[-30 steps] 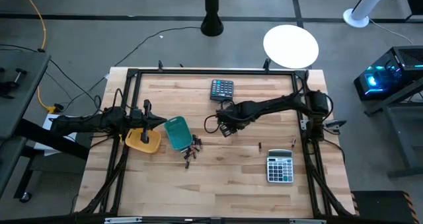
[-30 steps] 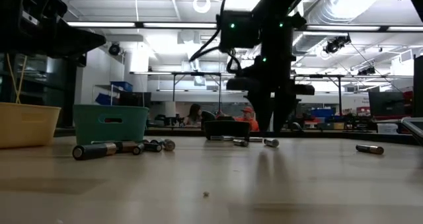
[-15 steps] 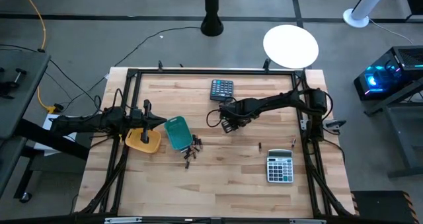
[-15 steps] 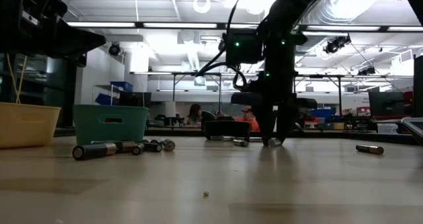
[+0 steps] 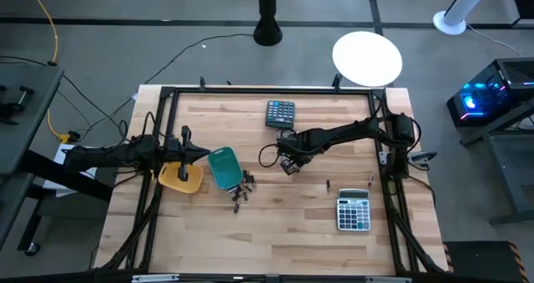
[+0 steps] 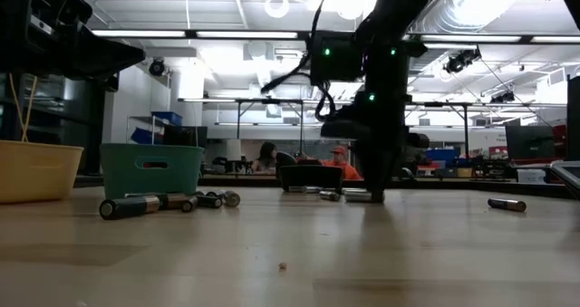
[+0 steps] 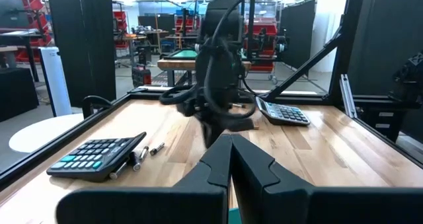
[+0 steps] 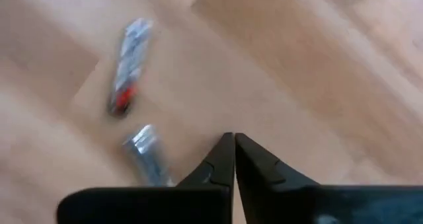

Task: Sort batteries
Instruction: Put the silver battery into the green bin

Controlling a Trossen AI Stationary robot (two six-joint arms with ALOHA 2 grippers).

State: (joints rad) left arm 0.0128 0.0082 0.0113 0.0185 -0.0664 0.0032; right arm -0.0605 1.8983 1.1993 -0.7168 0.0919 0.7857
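Observation:
Several batteries (image 5: 242,191) lie loose on the wood by the teal tray (image 5: 224,167); others lie singly (image 5: 328,184). My right gripper (image 5: 288,166) points down near the table's middle, its tips (image 6: 372,194) at the table top and shut, with nothing showing between them (image 8: 231,139). One silvery battery (image 8: 149,159) lies on its side right beside a finger, another (image 8: 129,55) lies farther off. My left gripper (image 7: 230,139) waits shut and level above the yellow tray (image 5: 181,177) at the left. My right gripper comes from above, pointing down, with its fingertips closed on each other. The silvery battery's near end (image 8: 157,176) runs in behind one finger (image 8: 211,164), and I cannot tell whether it touches.
A dark calculator (image 5: 280,113) lies at the far middle with small batteries beside it (image 7: 149,151). A grey calculator (image 5: 353,210) lies near the right. A lone battery (image 6: 506,204) rests to the right. A black frame rail (image 5: 167,133) borders the table.
My right gripper has come down to the table top by a lone battery, rolled a little about its own axis, and shut from partly open. No battery has been lifted.

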